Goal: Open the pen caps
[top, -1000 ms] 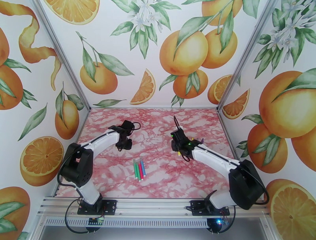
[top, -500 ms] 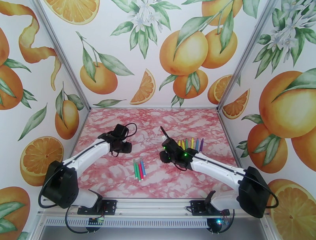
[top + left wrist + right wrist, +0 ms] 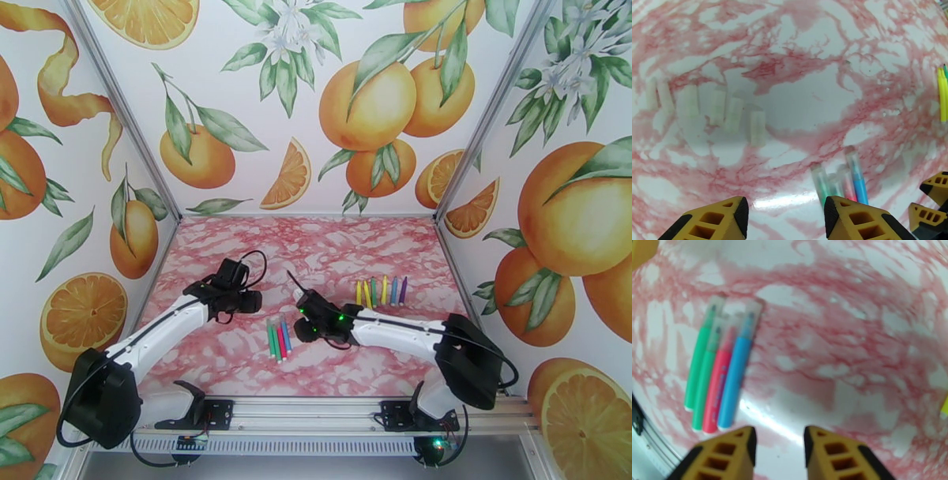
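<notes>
Two green pens, a red one and a blue one (image 3: 278, 340) lie side by side at the table's middle front. Translucent pen caps (image 3: 735, 321) sit on their far ends. My left gripper (image 3: 246, 301) hovers just left of and behind them, open, its yellow fingers (image 3: 713, 219) wide apart over bare table; the pens (image 3: 839, 182) lie by its right finger. My right gripper (image 3: 304, 322) hangs just right of the group, open with a narrower gap and nothing between the fingers (image 3: 728, 456). The same pens (image 3: 719, 372) lie to its upper left.
A row of several more pens (image 3: 381, 290), yellow, green, blue and purple, lies at the right middle of the table. Several loose clear caps (image 3: 713, 107) rest on the pink marbled table (image 3: 316, 245) beyond the left gripper. Patterned walls close in three sides.
The right arm came inward toward the middle pens; the left arm drew back toward the front left. The right gripper swept left, uncovering the row of pens behind it. The left gripper's fingers spread wider.
</notes>
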`<state>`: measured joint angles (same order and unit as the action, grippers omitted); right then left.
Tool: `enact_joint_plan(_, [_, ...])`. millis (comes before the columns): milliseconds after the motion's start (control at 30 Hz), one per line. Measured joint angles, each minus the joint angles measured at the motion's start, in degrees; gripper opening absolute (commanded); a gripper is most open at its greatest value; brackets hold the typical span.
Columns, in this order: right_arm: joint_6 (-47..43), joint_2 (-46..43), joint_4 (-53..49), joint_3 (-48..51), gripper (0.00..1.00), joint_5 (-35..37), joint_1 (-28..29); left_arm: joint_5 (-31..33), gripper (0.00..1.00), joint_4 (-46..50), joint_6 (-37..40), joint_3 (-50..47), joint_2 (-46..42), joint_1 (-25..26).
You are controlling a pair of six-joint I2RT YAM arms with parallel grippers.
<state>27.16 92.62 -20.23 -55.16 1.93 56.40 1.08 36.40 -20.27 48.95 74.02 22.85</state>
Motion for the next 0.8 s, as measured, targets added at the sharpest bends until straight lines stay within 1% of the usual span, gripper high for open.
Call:
enact_joint_plan(333, [1.0, 7.8, 1.9, -4.5, 0.38, -0.5, 3.1, -0.7, 0.58, -0.5, -0.4, -3.4, -2.9, -2.6])
enact_joint_plan(800, [2.4, 12.6, 2.1, -7.0, 0.36, -0.3, 4.3, -2.0, 0.58, -0.7, -0.3, -4.2, -4.5, -4.3])
